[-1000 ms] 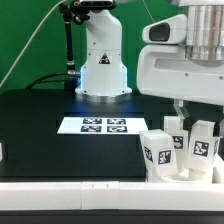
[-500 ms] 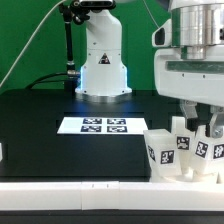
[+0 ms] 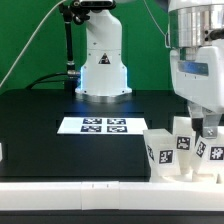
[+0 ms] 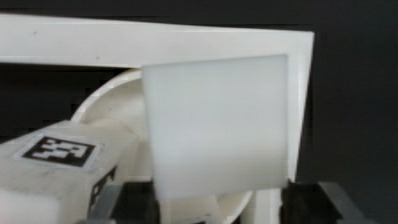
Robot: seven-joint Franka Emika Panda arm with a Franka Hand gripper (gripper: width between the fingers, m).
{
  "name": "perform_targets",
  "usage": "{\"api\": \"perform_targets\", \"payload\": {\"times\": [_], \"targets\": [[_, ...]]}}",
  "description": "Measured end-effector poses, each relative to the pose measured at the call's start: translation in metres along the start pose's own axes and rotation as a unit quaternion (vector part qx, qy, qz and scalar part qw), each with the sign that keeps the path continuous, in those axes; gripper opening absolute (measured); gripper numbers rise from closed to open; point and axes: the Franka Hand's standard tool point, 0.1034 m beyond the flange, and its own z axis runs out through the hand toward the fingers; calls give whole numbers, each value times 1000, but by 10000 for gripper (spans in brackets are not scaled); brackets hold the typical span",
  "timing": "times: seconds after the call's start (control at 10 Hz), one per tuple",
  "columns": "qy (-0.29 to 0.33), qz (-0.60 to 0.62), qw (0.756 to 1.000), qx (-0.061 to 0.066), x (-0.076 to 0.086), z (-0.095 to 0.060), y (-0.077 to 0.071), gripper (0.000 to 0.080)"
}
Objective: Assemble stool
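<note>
1. Claw [image 3: 207, 127] positioned low over a cluster of small white blocky plastic legs [image 3: 160, 152] bearing black-and-white square tags, at the exterior view's right.
2. Claw state: partly spread; fingertips hidden among the legs in the exterior view and largely cut off at the frame edge in the wrist view.
3. Legs standing close together directly below and beside the claw, on the black table [image 3: 40, 120], just behind the long white wall strip [image 3: 70, 190] along the near edge.
4. Round white plastic ring-rimmed seat [image 4: 111, 110] seen partly in the exterior view and in the wrist view, partly hidden behind a plain white leg face [image 4: 217, 125] filling the middle of that view.
5. One tagged leg [image 4: 63, 160] lying tilted just beside that plain face.
6. Flat white marker board [image 3: 92, 125] lying on the table, well apart from the claw toward the exterior view's left.
7. White robot base [image 3: 102, 60] standing behind the marker board.
</note>
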Motion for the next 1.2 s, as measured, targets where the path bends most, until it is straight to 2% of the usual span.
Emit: {"api": "perform_targets", "payload": {"times": [0.2, 0.3, 0.4, 0.5, 0.7, 0.8, 1.1, 1.2], "targets": [[-2, 45, 999, 0, -1, 0, 0, 330], [-1, 45, 999, 0, -1, 0, 0, 424], [-1, 20, 1000, -1, -1, 1, 1, 424], [3, -36, 999, -19, -5, 0, 4, 609], [-2, -180, 984, -5, -12, -3, -2, 637], [-3, -219, 976, -3, -11, -6, -4, 647], [-1, -303, 953, -5, -10, -4, -3, 649], [5, -361, 932, -5, -13, -5, -3, 649]]}}
